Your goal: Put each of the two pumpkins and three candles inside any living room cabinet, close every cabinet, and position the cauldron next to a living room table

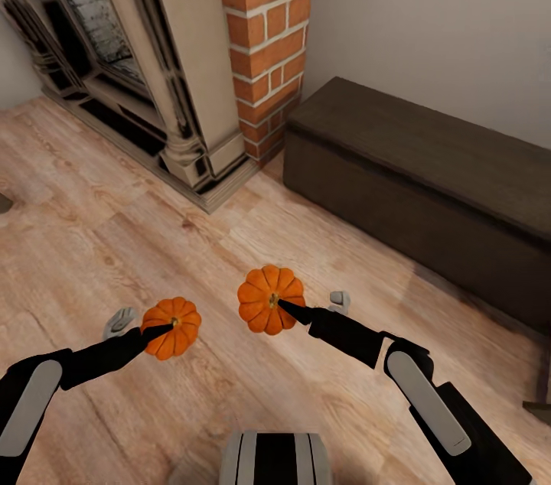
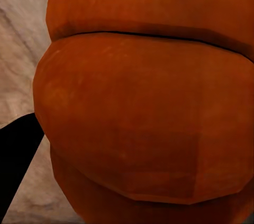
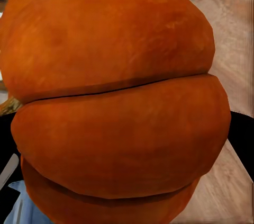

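Head view: left gripper [image 1: 157, 333] and right gripper [image 1: 287, 307] each clamp a pumpkin [image 1: 171, 327] [image 1: 271, 299], carried above floor [image 1: 115, 240] toward closed cabinet [image 1: 428, 187] for stowing.

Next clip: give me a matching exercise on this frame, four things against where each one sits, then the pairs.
Things:
1. left pumpkin
2. right pumpkin
3. cabinet
4. brick column

Places:
A. against the wall, at the head view's right, shut
B. in the left gripper
C. between the fireplace surround and the wall
D. in the right gripper

Pairs: 1-B, 2-D, 3-A, 4-C
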Motion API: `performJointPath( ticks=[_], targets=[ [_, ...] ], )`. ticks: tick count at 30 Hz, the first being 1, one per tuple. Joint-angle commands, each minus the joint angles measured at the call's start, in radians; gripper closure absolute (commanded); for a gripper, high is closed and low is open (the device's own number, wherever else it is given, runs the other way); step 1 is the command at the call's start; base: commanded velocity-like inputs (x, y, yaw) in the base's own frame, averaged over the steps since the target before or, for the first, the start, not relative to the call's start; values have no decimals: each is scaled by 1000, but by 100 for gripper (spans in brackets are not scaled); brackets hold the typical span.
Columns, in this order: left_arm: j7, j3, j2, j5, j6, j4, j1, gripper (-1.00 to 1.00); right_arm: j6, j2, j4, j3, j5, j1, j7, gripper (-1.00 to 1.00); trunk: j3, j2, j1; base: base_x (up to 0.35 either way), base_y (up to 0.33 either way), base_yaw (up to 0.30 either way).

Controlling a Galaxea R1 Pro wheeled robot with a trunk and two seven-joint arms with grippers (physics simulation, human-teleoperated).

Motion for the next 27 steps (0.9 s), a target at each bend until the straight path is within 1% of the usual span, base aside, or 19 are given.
performJointPath(
  ticks=[1,5,14,16,17,19,20,23,27],
  targets=[
    [-6,2,0,-6,5,-1,0,100,3,0,0,1,-5,-1,-1,100,3,0,-1,-325,0,-272],
    [-6,2,0,-6,5,0,0,100,3,0,1,1,-5,-1,-1,100,19,1,-3,-220,0,-272],
    [-6,3,1,-6,4,1,0,100,3,0,13,1,-7,-1,-1,100,54,3,-7,-22,0,-273],
    [-6,12,1,-6,4,2,0,100,1,0,14,1,-7,-1,-1,100,61,4,-8,-1,0,-273],
    [-6,26,0,-6,4,3,0,100,-5,-1,13,1,-7,-1,-1,100,65,4,-8,0,0,-273],
    [-6,42,2,-6,5,5,0,100,-11,-2,14,1,-7,-1,-1,100,73,4,-9,0,0,-273],
    [-6,47,5,-6,4,7,0,100,-13,-2,13,1,-7,-1,-1,100,77,4,-10,0,0,-273],
    [-7,56,30,-2,5,11,0,100,-15,-2,14,1,-7,-1,-1,100,89,5,-11,0,0,-273],
    [-8,67,39,-2,5,11,0,100,-15,-2,14,1,-7,-1,-1,100,104,6,-13,0,0,-273]
  ],
)
